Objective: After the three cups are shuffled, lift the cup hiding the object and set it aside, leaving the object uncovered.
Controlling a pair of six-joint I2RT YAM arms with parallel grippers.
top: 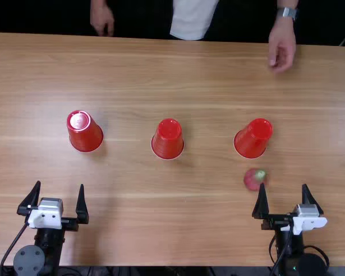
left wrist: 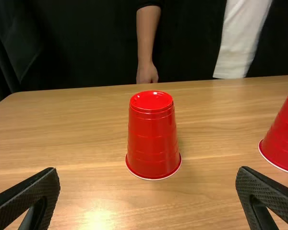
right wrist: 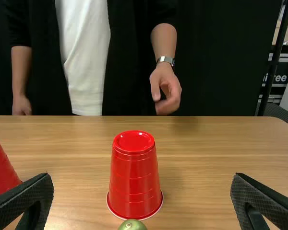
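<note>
Three red cups stand upside down in a row: the left cup (top: 84, 131) (left wrist: 152, 135), the middle cup (top: 168, 139) (left wrist: 282, 139) and the right cup (top: 253, 138) (right wrist: 134, 176). A small red and green ball (top: 255, 179) (right wrist: 131, 225) lies uncovered on the table just in front of the right cup. My left gripper (top: 53, 202) stands open near the front edge, in front of the left cup. My right gripper (top: 282, 201) is open too, close in front of and right of the ball. A person's hand (top: 282, 49) (right wrist: 164, 91) hovers over the far right of the table.
The person's other hand (top: 102, 20) (left wrist: 147, 74) rests at the far edge on the left. The wooden table (top: 172, 80) is bare between the cups and the far edge.
</note>
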